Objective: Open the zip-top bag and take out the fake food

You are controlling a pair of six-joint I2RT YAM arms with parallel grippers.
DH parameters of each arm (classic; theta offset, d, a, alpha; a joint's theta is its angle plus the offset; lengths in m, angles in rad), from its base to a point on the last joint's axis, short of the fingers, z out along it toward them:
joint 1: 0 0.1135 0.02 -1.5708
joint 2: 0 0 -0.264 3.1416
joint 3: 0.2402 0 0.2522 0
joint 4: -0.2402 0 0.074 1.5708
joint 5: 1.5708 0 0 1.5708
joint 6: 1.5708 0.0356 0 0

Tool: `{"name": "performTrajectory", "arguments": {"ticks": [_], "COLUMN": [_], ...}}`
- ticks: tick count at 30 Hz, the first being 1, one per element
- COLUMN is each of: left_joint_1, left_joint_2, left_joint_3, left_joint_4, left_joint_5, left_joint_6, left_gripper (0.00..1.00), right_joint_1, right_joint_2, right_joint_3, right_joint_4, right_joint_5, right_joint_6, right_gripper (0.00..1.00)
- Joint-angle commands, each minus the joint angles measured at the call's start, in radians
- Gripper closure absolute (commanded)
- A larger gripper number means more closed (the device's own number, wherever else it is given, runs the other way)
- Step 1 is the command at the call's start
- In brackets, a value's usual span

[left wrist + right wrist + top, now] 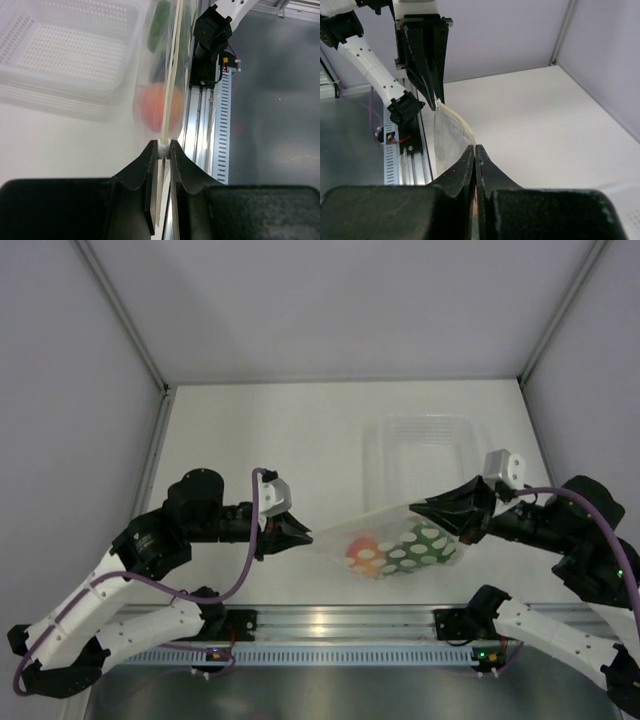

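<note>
My left gripper (300, 533) and right gripper (418, 508) are each pinched on an end of the zip-top bag (340, 536), which hangs stretched between them. The fake food (398, 552) sags just beneath the right one. I'd pull gently and evenly, holding both pinches firm so the film can't slip.

The table (250, 440) is white and flat, with pale walls on three sides. A see-through plastic tray (420, 425) with lots of little holes in its bottom sits flat on it, at about 2 o'clock from the middle. A shiny metal rail (340, 625) runs along the 6 o'clock edge.
</note>
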Motion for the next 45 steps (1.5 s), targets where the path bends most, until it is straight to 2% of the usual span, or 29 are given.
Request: {"name": "performTrajectory", "arguments": {"ticks": [1, 9, 13, 14, 15, 17, 18, 19, 20, 24, 26, 33, 36, 40, 45], "left_joint_1": [0.007, 0.005, 0.005, 0.005, 0.005, 0.006, 0.005, 0.007, 0.007, 0.007, 0.007, 0.005, 0.005, 0.005, 0.005], "left_joint_2": [-0.027, -0.05, -0.033, -0.024, -0.001, 0.036, 0.047, 0.058, 0.07, 0.072, 0.072, 0.099, 0.125, 0.147, 0.17], "left_joint_3": [-0.016, -0.027, -0.018, -0.01, -0.004, 0.019, 0.028, 0.042, 0.07, 0.105, 0.104, 0.065, 0.067, 0.061, 0.053], "left_joint_4": [-0.041, -0.041, -0.041, -0.041, -0.041, -0.041, -0.04, -0.031, -0.023, 0.095, 0.158, 0.293, 0.308, 0.308, 0.314], "left_joint_5": [-0.021, -0.039, -0.015, -0.012, -0.004, 0.018, 0.016, 0.001, -0.055, -0.171, -0.179, -0.121, -0.096, 0.023, 0.007], "left_joint_6": [-0.009, -0.012, -0.013, -0.013, -0.016, -0.013, -0.013, -0.021, -0.039, -0.111, -0.134, -0.15, -0.142, -0.127, -0.13], "left_gripper": [1.0, 1.0, 1.0, 0.96, 0.85, 0.51, 0.45, 0.32, 0.02, 0.02, 0.02, 0.06, 0.11, 0.18, 0.23], "right_joint_1": [0.015, 0.015, 0.015, 0.015, 0.015, 0.014, 0.015, 0.015, 0.015, 0.015, 0.015, 0.014, 0.015, 0.014, 0.015], "right_joint_2": [-0.057, -0.124, -0.128, -0.128, -0.126, -0.12, -0.115, -0.111, -0.105, -0.088, -0.082, -0.069, -0.066, -0.065, -0.066], "right_joint_3": [0.084, 0.11, 0.084, 0.06, 0.041, -0.005, -0.017, -0.037, -0.045, -0.077, -0.089, -0.106, -0.114, -0.116, -0.125], "right_joint_4": [-0.081, -0.147, -0.129, -0.114, -0.077, -0.039, -0.01, 0.001, 0.01, 0.05, 0.064, 0.092, 0.107, 0.118, 0.136], "right_joint_5": [0.09, 0.158, 0.1, 0.083, 0.051, 0.003, -0.003, -0.009, -0.017, -0.05, -0.058, -0.083, -0.09, -0.089, -0.113], "right_joint_6": [-0.052, -0.038, -0.021, -0.017, -0.004, 0.003, 0.009, 0.01, 0.008, 0.002, 0.005, 0.003, 0.005, 0.01, 0.013], "right_gripper": [1.0, 1.0, 1.0, 1.0, 1.0, 1.0, 1.0, 1.0, 1.0, 1.0, 1.0, 1.0, 1.0, 1.0, 1.0]}}
